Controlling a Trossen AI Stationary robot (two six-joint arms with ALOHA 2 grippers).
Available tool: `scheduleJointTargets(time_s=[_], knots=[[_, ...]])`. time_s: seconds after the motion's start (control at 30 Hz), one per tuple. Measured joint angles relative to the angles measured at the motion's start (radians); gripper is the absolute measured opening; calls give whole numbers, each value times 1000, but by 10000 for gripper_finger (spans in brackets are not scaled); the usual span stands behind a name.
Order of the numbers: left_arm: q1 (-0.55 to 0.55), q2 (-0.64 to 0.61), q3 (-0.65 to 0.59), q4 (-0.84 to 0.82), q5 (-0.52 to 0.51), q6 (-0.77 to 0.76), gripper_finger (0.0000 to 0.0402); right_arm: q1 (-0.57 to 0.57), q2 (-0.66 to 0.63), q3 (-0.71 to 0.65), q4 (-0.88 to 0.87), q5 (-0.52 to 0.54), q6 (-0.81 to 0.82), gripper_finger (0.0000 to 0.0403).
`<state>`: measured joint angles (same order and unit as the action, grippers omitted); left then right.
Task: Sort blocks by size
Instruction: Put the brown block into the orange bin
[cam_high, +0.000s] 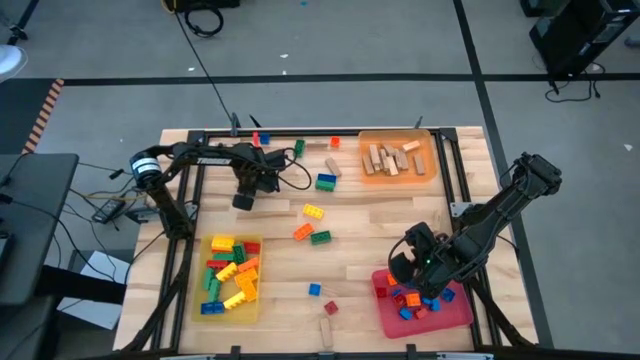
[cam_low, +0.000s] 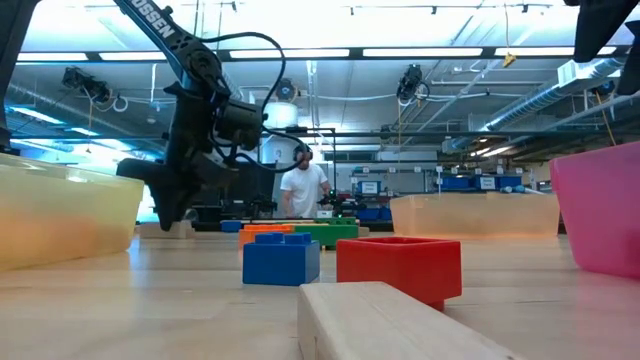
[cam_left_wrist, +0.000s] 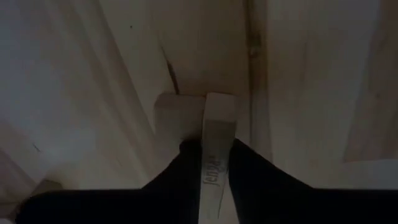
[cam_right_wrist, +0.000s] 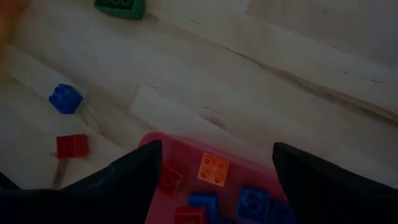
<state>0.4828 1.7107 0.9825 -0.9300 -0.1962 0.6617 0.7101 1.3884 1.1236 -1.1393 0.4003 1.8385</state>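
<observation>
Wood sits between the fingers of my left gripper (cam_left_wrist: 214, 171): a plain tan wooden block (cam_left_wrist: 214, 149), pinched across its narrow width, its long axis running straight out ahead of the wrist, with a second tan piece (cam_left_wrist: 177, 115) lying against it on the bench (cam_high: 380, 240). In the high view this gripper is at the far left part of the bench. The orange tray (cam_high: 427, 165) holding the other wooden pieces lies well off to my right along the same far edge, so I judge the carry goes sideways that way, and my right arm is the nearer one. My right gripper (cam_right_wrist: 214, 171) hovers over the far edge of the red tray (cam_right_wrist: 186, 152) of small bricks, fingers spread wide and empty. Loose small blocks, blue (cam_right_wrist: 65, 98) and red (cam_right_wrist: 71, 145), lie just beyond it.
</observation>
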Motion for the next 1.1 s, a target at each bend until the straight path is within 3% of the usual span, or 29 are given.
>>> scheduleJointTargets(time_s=[0.2,0.4,0.63,0.83,1.1], knots=[[0,3,21,-39,12,-47,53,0,0,0,-1,3,-2,314],[-2,0,105,-109,65,-214,53,0,0,0,-15,11,-2,311],[-52,-1,224,-142,151,-356,53,33,0,0,-39,158,47,301],[-126,-2,344,-99,287,-457,53,32,0,0,-33,282,53,286],[-205,-3,463,152,527,-589,53,-39,0,0,67,365,-76,282]])
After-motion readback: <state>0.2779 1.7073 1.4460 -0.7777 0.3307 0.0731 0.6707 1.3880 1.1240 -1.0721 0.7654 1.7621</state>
